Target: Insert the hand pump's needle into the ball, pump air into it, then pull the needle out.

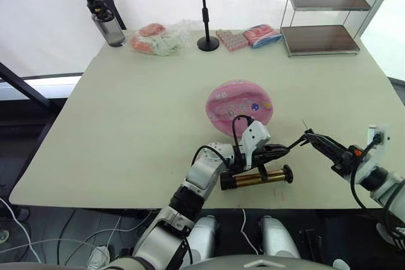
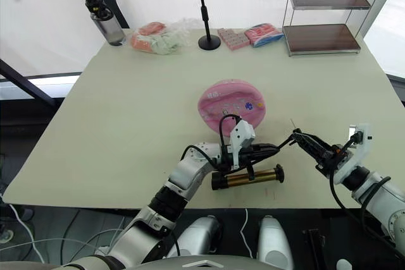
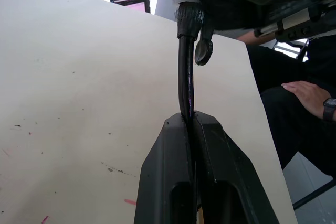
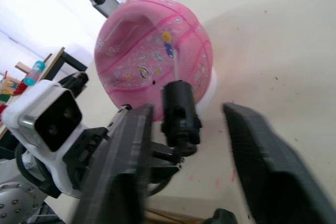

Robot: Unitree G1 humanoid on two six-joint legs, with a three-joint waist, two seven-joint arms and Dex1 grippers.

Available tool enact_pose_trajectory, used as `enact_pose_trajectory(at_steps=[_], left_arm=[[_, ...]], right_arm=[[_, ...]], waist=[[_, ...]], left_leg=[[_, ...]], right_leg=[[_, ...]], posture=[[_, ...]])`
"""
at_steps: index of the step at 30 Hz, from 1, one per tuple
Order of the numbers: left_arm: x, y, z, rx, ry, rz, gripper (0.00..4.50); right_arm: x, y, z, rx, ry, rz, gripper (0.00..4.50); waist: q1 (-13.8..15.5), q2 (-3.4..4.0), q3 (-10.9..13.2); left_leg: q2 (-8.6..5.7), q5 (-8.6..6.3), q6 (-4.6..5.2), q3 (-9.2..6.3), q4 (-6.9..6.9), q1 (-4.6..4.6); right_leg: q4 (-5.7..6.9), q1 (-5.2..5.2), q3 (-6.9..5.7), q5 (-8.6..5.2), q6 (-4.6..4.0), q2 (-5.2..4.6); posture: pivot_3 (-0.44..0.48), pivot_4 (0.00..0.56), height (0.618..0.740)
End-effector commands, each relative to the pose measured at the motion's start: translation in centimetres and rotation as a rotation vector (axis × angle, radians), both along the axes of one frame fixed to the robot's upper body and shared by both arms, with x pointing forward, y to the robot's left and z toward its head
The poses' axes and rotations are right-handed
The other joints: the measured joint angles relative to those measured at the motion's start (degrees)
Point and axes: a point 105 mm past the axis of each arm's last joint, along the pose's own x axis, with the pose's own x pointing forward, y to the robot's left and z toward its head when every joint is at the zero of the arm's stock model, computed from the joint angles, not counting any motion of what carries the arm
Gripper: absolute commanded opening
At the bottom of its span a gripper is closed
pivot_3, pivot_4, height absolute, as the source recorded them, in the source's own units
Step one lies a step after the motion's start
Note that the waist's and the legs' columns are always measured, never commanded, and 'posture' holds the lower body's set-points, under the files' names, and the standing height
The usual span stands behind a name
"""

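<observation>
With the left pincer (image 1: 273,151) clamped on the hose (image 3: 185,85) beside the ball (image 1: 240,105), the right pincer (image 4: 181,135), fingers apart around the needle's fitting (image 4: 178,113), should close squarely before aiming at the valve.

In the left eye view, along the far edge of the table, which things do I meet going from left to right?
Bottle → pile of orange and pale packets → black stand with a round base → pink block → red and blue packet → two-tier wire shelf.
</observation>
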Motion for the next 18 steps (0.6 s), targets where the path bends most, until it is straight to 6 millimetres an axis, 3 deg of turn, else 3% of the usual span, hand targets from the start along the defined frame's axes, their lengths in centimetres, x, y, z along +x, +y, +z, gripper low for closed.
enact_pose_trajectory(at_steps=[1, 18], left_arm=[[-0.14, -0.41, 1.26, -0.049, -0.031, -0.017, 0.00], [-0.20, -0.42, 1.33, -0.051, -0.031, -0.021, 0.00]], right_arm=[[-0.04, -0.30, 0.79, -0.003, -0.038, -0.009, 2.80], [0.37, -0.10, 0.71, -0.018, -0.045, -0.008, 2.80]], waist=[[0.0, 0.00, 0.0], [0.0, 0.00, 0.0]], left_leg=[[0.00, 0.00, 0.00, 0.00, 0.00, 0.00], [0.00, 0.00, 0.00, 0.00, 0.00, 0.00]], right_leg=[[0.00, 0.00, 0.00, 0.00, 0.00, 0.00], [0.00, 0.00, 0.00, 0.00, 0.00, 0.00]], posture=[[0.000, 0.150, 0.740], [0.000, 0.150, 0.740]])
